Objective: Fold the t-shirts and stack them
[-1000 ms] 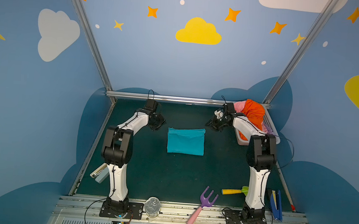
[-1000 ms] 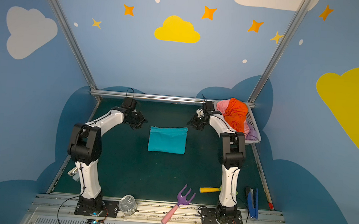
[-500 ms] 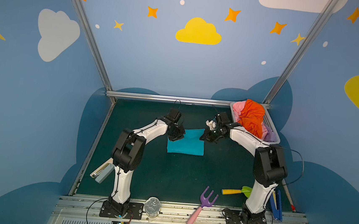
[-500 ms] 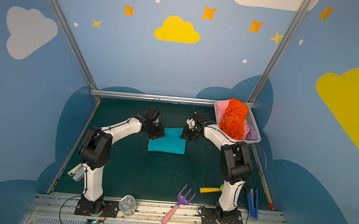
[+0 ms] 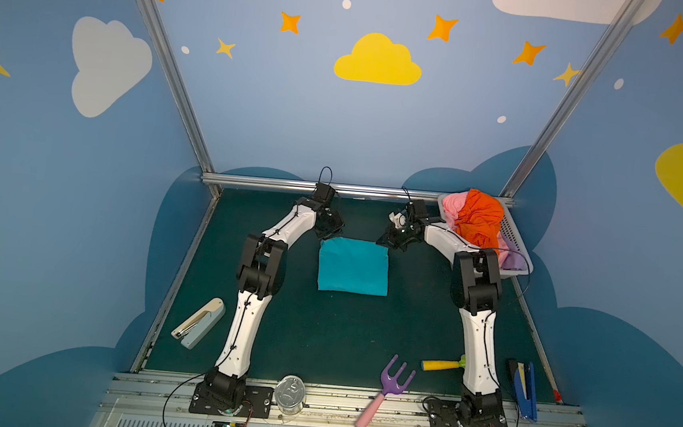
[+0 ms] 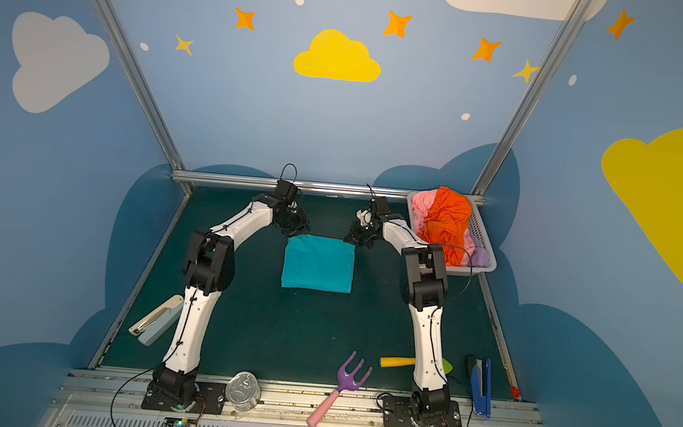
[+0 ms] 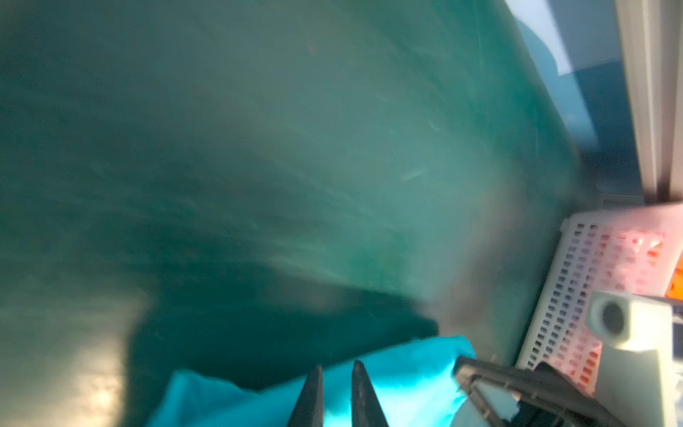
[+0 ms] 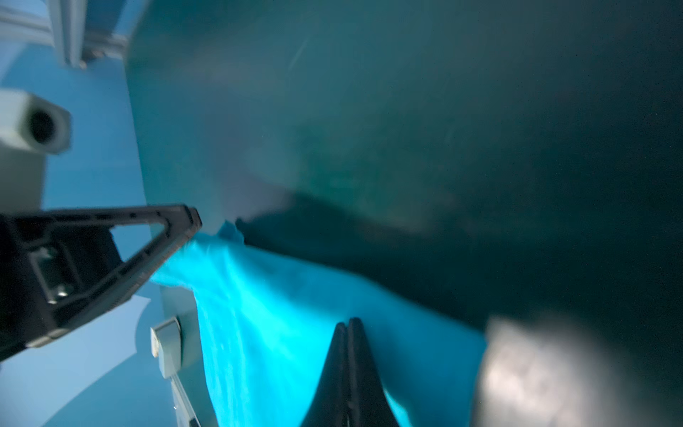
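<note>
Teal t-shirt [image 5: 353,267] is light, soft and limp, not fragile. It bends at any place, so I judge it is best to take it at two corners of one edge and move both together, otherwise the fold can open. On the left gripper [image 7: 337,366] the jaws are almost together, with only a thin gap, and the cloth lies right at the tips. In the right wrist view one of its fingers [image 8: 186,218] touches the shirt corner, which seems pinched. The right gripper [image 8: 347,321] is closed tight, I judge on the other corner of the same edge, though the pinch itself is hidden. From both grippers the teal t-shirt spreads flat toward the arm bases on the green mat [image 5: 321,338]. Just beside the right gripper, on its outer side, stands the white basket [image 5: 511,232] with the orange t-shirt [image 5: 479,219], the pink t-shirt [image 5: 453,202] and the lilac t-shirt [image 5: 513,261], not yet folded.
</note>
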Action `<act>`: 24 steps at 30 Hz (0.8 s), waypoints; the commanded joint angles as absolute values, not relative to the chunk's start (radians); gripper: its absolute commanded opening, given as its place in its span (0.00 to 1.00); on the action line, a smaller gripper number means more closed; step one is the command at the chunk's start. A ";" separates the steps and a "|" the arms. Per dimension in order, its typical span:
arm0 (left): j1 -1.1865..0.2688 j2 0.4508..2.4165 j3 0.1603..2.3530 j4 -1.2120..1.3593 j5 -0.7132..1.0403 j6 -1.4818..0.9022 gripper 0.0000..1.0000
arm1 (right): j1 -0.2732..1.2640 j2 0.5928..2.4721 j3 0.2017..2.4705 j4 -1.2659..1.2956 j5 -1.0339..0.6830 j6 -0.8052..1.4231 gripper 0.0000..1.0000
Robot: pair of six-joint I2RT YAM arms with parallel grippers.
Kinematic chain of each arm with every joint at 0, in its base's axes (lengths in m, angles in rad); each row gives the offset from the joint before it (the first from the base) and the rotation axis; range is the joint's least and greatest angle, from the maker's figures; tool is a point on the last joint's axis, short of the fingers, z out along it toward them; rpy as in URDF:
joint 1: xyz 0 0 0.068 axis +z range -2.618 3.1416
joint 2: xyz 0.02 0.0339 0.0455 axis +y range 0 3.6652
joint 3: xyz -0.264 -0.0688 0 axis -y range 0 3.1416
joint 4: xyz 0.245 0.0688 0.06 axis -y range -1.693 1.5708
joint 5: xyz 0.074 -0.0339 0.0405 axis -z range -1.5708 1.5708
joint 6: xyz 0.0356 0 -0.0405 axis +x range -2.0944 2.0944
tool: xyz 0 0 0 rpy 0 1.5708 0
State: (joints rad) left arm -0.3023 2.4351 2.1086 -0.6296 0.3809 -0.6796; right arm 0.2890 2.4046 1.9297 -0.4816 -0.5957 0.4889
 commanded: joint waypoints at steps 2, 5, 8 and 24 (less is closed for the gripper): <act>-0.301 2.487 2.090 -0.667 0.432 -0.646 0.19 | 0.261 2.500 1.946 -0.475 -0.654 0.555 0.00; -0.295 2.477 2.084 -0.662 0.430 -0.636 0.19 | 0.260 2.493 1.926 -0.468 -0.653 0.559 0.00; -0.276 2.445 2.114 -0.700 0.399 -0.614 0.20 | 0.258 2.435 1.899 -0.481 -0.631 0.540 0.00; -0.320 2.027 1.625 -0.523 0.306 -0.612 0.24 | 0.332 2.019 1.506 -0.436 -0.481 0.483 0.00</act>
